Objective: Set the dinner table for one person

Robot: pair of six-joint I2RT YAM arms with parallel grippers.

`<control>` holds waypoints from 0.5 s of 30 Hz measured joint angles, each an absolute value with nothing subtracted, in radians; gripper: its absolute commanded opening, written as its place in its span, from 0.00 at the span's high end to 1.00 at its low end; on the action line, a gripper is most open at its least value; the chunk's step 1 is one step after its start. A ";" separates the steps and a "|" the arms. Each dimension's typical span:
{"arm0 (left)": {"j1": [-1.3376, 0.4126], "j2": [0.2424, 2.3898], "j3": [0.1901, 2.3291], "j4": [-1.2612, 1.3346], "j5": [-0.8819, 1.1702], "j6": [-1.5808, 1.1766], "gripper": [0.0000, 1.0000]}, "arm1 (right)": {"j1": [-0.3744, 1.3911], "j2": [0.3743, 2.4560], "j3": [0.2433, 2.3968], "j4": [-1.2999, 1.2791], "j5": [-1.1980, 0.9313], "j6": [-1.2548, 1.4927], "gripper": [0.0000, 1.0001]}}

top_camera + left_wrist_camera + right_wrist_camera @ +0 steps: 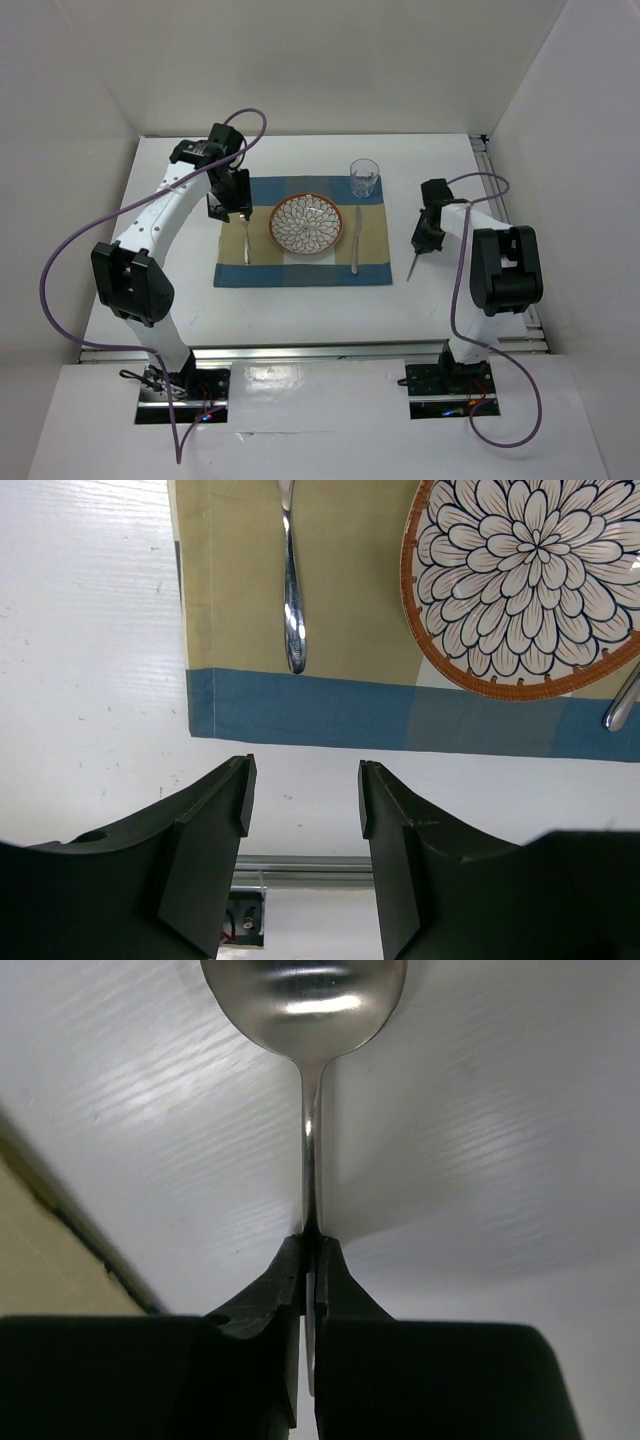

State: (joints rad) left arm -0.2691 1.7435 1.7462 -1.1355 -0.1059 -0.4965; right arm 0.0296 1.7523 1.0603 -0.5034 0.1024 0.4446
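Observation:
The white dinner table [300,305] carries a blue-and-tan checked placemat [375,262]. On the mat a flower-patterned plate [306,224] lies in the middle. A fork [247,242] is left of it, a knife [354,248] right of it, and a clear glass [364,177] stands at the far right corner. My left gripper [240,211] is open and empty above the mat's far left part. Its wrist view shows the fork handle [292,600] and the plate [530,580] beyond the gripper [303,780]. My right gripper [311,1245] is shut on a spoon [305,1000] by its handle. It holds the spoon [413,264] over bare table right of the mat.
A metal rail [300,350] runs along the table's near edge and another [500,200] along the right edge. White walls close in the back and both sides. Purple cables loop from both arms.

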 measured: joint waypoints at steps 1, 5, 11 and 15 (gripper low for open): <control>-0.269 1.744 1.746 -1.135 -0.106 -0.497 0.38 | 0.057 1.745 1.055 -0.506 0.114 0.443 1.00; -0.269 1.743 1.746 -1.136 -0.112 -0.501 0.38 | 0.218 1.720 1.061 -0.529 0.134 0.440 1.00; -0.269 1.719 1.746 -1.136 -0.115 -0.501 0.38 | 0.316 1.727 1.149 -0.567 0.123 0.437 1.00; -0.269 1.699 1.746 -1.137 -0.126 -0.501 0.38 | 0.329 1.778 1.232 -0.574 0.127 0.437 1.00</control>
State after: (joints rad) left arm -0.2691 1.6993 1.7462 -1.1366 -0.1257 -0.5014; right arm 0.3286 1.7782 1.2320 -0.5735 0.1268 0.4374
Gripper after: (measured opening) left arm 0.622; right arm 0.067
